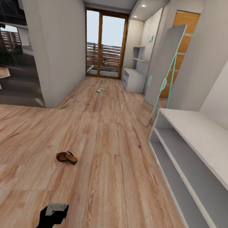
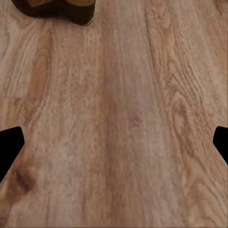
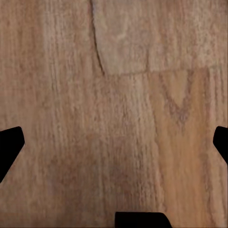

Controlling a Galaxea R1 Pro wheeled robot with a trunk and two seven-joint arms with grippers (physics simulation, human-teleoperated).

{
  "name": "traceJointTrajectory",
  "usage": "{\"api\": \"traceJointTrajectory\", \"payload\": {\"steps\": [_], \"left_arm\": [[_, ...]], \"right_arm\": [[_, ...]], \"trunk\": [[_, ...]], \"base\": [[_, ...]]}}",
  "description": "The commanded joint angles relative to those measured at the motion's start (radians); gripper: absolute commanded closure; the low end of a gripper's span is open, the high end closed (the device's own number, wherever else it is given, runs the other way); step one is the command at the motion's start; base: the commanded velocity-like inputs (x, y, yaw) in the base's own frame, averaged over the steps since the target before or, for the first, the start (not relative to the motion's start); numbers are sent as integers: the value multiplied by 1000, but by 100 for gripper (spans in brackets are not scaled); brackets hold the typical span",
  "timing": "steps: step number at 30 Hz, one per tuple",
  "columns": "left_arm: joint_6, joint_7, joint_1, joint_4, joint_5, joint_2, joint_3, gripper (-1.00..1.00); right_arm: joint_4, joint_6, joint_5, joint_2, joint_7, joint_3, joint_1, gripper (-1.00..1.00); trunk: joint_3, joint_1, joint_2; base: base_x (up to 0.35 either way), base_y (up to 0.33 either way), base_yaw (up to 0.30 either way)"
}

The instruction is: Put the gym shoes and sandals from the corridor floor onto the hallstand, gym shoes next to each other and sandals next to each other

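One dark brown sandal (image 1: 67, 157) lies on the wood floor (image 1: 99, 144), left of centre, a short way ahead of my left arm (image 1: 55, 212). In the left wrist view the sandal's edge (image 2: 53, 9) shows beyond my left gripper (image 2: 114, 142), which is open over bare planks, its fingertips (image 2: 9, 147) wide apart. Far down the corridor, one cream gym shoe (image 1: 101, 89) rests on the floor before the glass door. The pale hallstand (image 1: 204, 135) runs along the right wall, its shelves bare. My right gripper (image 3: 114, 142) is open above bare floor.
A tall mint-framed mirror (image 1: 165, 70) leans against the right wall past the hallstand. A wood-framed glass door (image 1: 103, 44) ends the corridor, with a small pale shelf unit (image 1: 133, 79) beside it. A grey wall corner (image 1: 47, 47) and dark stairs stand at the left.
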State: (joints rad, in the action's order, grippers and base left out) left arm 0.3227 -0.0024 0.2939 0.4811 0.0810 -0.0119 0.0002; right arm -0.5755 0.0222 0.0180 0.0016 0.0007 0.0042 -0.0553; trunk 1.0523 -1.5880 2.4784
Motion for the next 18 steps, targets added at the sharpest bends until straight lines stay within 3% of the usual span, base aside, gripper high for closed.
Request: {"api": "traceJointTrajectory", "payload": {"steps": [1,18], "left_arm": [[3,-1,1,-1,8,0,0,-100],[2,-1,1,-1,8,0,0,-100]], "right_arm": [[-1,2,2,0,0,0,0,-100],[-1,2,2,0,1,0,0,-100]], "trunk": [[2,0,0],[21,0,0]], "base": [[348,0,229],[348,0,229]]}}
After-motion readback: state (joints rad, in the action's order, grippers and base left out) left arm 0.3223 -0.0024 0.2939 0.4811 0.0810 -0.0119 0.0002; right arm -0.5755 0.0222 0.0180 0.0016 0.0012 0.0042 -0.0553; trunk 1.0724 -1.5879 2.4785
